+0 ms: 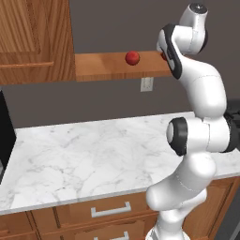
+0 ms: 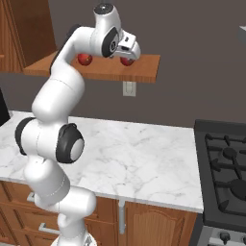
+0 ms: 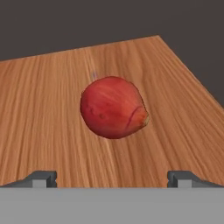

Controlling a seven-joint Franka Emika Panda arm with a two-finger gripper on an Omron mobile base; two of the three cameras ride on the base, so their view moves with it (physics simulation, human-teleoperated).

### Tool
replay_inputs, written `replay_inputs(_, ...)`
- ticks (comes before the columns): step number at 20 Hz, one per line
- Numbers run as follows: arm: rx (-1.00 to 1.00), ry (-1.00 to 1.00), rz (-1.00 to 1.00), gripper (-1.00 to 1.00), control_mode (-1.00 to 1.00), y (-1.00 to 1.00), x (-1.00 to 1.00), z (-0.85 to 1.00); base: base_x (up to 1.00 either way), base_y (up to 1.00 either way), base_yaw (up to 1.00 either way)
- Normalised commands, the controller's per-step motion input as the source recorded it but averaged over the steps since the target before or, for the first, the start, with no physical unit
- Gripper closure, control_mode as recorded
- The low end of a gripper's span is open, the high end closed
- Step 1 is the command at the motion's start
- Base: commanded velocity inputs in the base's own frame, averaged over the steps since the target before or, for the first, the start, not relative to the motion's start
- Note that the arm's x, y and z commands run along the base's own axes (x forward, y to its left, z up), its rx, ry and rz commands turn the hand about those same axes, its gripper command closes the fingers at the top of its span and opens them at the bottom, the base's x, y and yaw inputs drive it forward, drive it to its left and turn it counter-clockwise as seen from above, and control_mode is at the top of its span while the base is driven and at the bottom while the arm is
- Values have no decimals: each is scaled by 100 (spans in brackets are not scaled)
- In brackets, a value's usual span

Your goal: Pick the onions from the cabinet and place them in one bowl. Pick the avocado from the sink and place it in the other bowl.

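Note:
Two red onions lie on the cabinet's open wooden shelf [image 1: 108, 65]. The left onion [image 1: 132, 57] [image 2: 85, 58] rests alone. The right onion [image 2: 127, 61] [image 3: 113, 107], half hidden behind my arm [image 1: 163, 55], sits just ahead of my gripper [image 2: 134, 52] [image 3: 113, 179]. The gripper is open, its fingertips [image 3: 41, 178] wide apart on either side and short of the onion, touching nothing. The cabinet's panelled door [image 1: 35, 33] is to the shelf's left. The bowls, the avocado and the sink are out of view.
Below the shelf runs a white marble counter [image 1: 93, 154] [image 2: 144, 158] over wooden drawers [image 1: 110, 209]. A wall outlet [image 1: 146, 84] hangs under the shelf. A black stove [image 2: 226, 163] borders the counter's right end, and a dark appliance [image 1: 4, 136] its left.

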Motion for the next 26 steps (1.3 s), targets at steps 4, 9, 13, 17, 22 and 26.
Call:
replay_inputs(4, 0, 0, 0, -100, -100, -9, 23, -1, 0, 0, 0)
replay_inputs(9, 0, 0, 0, -100, -100, -4, 15, -4, 0, 0, 0)
replay_inputs(13, 0, -1, 0, -100, -100, 0, 9, -16, 0, 0, 0)
replay_inputs(17, 0, 0, 0, -100, -100, 0, 16, -18, 0, 0, 0)
replay_inputs(22, 0, 0, 0, -100, -100, 0, 13, -8, 0, 0, 0)
replay_inputs(26, 0, 0, 0, -100, -100, -1, 18, 0, 0, 0, 0)
